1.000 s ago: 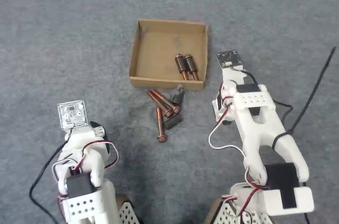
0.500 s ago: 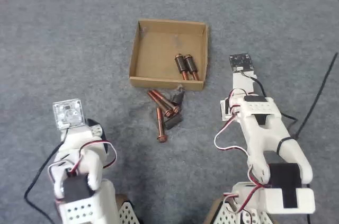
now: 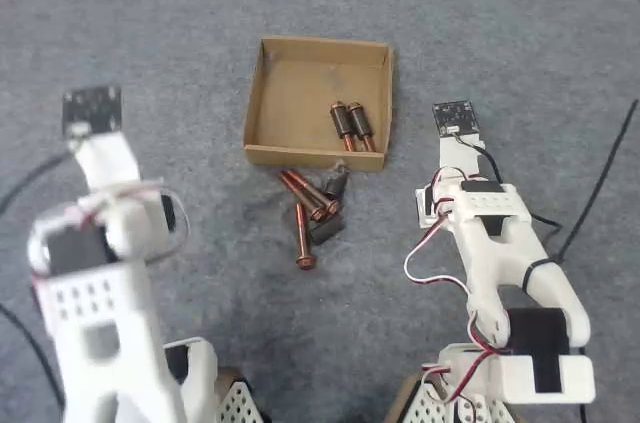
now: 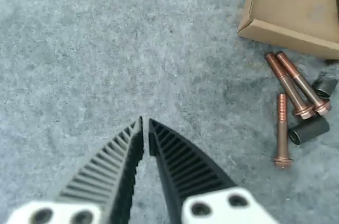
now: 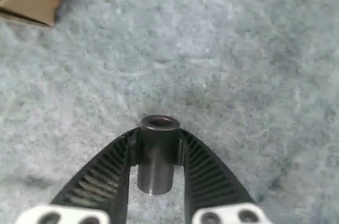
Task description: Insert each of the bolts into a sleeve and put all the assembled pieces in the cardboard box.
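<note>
Right claw [image 5: 159, 135] gripping a dark sleeve [image 5: 155, 168], left claw [image 4: 145, 123] closed, empty, bolts [image 4: 282, 128] beside cardboard box [image 4: 286, 34]

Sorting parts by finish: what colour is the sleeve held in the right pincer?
The sleeve is dark grey, nearly black; clearest in the right wrist view.

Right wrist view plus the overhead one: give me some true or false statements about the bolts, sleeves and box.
1. The right gripper is shut on a dark sleeve. True.
2. The cardboard box is empty. False: two assembled pieces lie inside it.
3. Three loose bolts lie on the carpet beside the box. True.
4. The left gripper holds a bolt. False: it is shut on nothing, over bare carpet.
5. No sleeve lies on the carpet. False: two loose sleeves lie by the bolts.
</note>
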